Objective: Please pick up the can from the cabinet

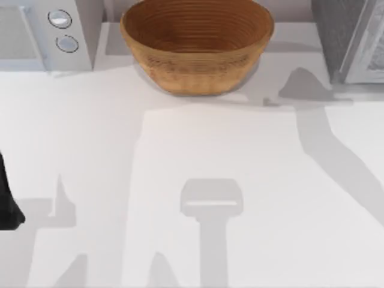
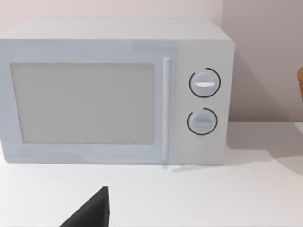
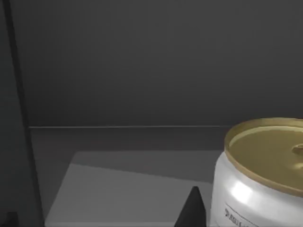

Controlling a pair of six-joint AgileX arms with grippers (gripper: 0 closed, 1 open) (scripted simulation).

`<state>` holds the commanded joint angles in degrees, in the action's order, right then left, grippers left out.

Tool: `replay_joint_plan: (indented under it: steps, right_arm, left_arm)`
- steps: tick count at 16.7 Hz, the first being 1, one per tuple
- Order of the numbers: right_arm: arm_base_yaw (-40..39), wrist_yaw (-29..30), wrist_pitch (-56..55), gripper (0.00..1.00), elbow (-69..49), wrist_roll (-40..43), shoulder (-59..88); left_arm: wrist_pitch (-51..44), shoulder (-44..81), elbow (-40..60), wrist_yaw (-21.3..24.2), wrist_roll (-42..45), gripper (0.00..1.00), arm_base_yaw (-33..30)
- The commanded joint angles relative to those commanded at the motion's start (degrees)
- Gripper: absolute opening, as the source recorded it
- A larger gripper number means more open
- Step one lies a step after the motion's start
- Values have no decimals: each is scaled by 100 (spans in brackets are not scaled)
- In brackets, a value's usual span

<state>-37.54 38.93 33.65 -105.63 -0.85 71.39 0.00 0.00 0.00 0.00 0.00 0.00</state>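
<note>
The can (image 3: pixel 260 179) is white with a gold lid and stands upright on the pale shelf inside the dark cabinet (image 3: pixel 142 71). From above, the cabinet (image 1: pixel 351 42) sits at the table's back right corner. My right gripper (image 3: pixel 99 217) is inside the cabinet, open, with one dark fingertip (image 3: pixel 191 210) just beside the can. The can is outside the gap between the fingers, and nothing is held. My left arm (image 1: pixel 7 201) is parked at the table's left edge.
A large wicker basket (image 1: pixel 198 45) stands at the back middle. A white microwave (image 1: pixel 45 33) with two dials fills the back left corner, and its door (image 2: pixel 85 104) is closed. The cabinet's side wall (image 3: pixel 14 118) is close to the right gripper.
</note>
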Motion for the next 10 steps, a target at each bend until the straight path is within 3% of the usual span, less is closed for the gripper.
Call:
replay_joint_plan:
  steps: [5, 10]
  right_arm:
    - [514, -505, -455, 0, 1427, 7, -958]
    - [1303, -1315, -1165, 0, 3642, 22, -2455]
  left_arm:
    - [0, 0, 0, 0, 0, 100, 0]
    - [0, 0, 0, 0, 0, 100, 0]
